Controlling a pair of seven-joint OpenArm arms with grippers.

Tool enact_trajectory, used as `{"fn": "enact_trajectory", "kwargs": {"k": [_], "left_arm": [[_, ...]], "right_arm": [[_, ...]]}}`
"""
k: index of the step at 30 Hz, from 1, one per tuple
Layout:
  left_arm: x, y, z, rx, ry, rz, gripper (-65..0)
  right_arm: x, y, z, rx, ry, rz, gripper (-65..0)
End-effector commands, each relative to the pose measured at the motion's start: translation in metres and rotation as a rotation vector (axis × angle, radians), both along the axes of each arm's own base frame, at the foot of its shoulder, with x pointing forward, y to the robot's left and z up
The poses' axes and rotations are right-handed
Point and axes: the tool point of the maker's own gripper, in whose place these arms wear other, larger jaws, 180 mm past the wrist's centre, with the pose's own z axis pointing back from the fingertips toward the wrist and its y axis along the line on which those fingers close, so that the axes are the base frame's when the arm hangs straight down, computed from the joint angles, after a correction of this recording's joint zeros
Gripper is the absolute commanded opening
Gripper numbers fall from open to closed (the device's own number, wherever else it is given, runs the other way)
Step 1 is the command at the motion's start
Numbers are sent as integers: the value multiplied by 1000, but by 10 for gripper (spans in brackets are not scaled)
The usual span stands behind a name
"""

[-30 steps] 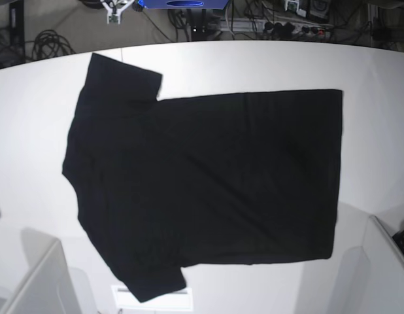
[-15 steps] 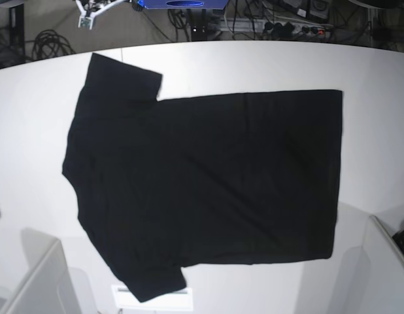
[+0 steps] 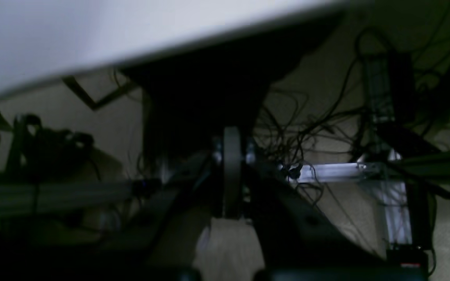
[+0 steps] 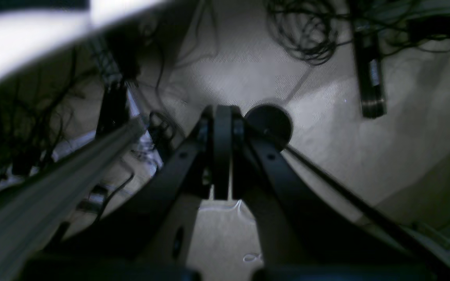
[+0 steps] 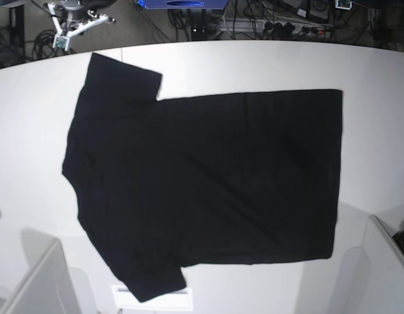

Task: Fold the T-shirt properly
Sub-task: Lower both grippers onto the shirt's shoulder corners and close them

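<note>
The black T-shirt lies spread flat on the white table, plain side up, collar end to the left and hem to the right. One sleeve points to the far edge and the other to the near edge. Both grippers hang beyond the table's far edge, over the floor. My right gripper is shut with nothing in it, and shows small at the base view's top left. My left gripper is shut and empty too. Neither touches the T-shirt.
Grey box walls stand at the near left and near right corners. Cables, a power strip and aluminium rails lie on the floor behind the table's far edge.
In the base view the small white gripper part at the top left has slid left along the far edge. The T-shirt has not moved.
</note>
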Motion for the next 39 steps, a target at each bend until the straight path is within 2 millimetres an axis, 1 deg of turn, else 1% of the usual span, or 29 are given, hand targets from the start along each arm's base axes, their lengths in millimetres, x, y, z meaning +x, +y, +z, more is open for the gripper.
{"fn": "enact_trajectory", "kwargs": {"k": [1, 3, 6, 9, 11, 13, 16, 20, 22, 23, 24, 25, 26, 28, 32, 34, 35, 36, 38, 39], "left_arm": [[-1, -4, 15, 1, -29, -17, -650], [10, -9, 36, -36, -87, 7, -650], [21, -15, 66, -123, -172, 83, -650], [33, -21, 86, -167, -231, 104, -650], [42, -21, 95, -164, -264, 97, -650], [49, -20, 99, -159, -287, 93, -650], [65, -21, 105, -161, -343, 85, -650], [82, -8, 113, -126, -404, 93, -650], [86, -7, 115, -123, -419, 92, -650], [87, -6, 116, -120, -421, 93, -650], [87, -5, 116, -120, -425, 97, -650], [88, -5, 116, -122, -423, 98, -650], [92, -4, 117, -123, -434, 97, -650], [94, -6, 115, -131, -437, 98, -650], [95, -8, 115, -137, -438, 95, -650], [96, -7, 116, -142, -442, 97, -640], [97, -5, 117, -152, -447, 102, -555], [98, -2, 117, -173, -450, 122, -448], [99, 6, 109, -215, -404, 172, -296], [104, 9, 104, -245, -378, 197, -247]], "right_arm": [[8, -7, 13, -30, -38, -11, -650], [18, -16, 22, -53, -73, -26, -650], [35, -22, 30, -67, -119, -32, -650], [53, -23, 40, -75, -172, -30, -650], [68, -21, 47, -75, -213, -25, -650], [83, -20, 53, -74, -254, -25, -650], [101, -18, 58, -65, -300, -33, -650], [124, -14, 66, -52, -361, -43, -650], [130, -13, 69, -44, -380, -47, -650], [134, -10, 71, -23, -400, -54, -584], [136, -8, 73, 6, -420, -65, -531], [138, -5, 73, 45, -439, -80, -485], [140, -1, 75, 95, -463, -96, -461], [143, 3, 75, 174, -483, -113, -455], [149, 21, 72, 405, -470, -128, -449], [154, 24, 74, 490, -489, -142, -449], [156, 23, 73, 510, -492, -146, -449], [156, 21, 71, 523, -486, -151, -447], [153, 18, 61, 541, -463, -168, -447], [153, 16, 57, 545, -455, -174, -447]]}}
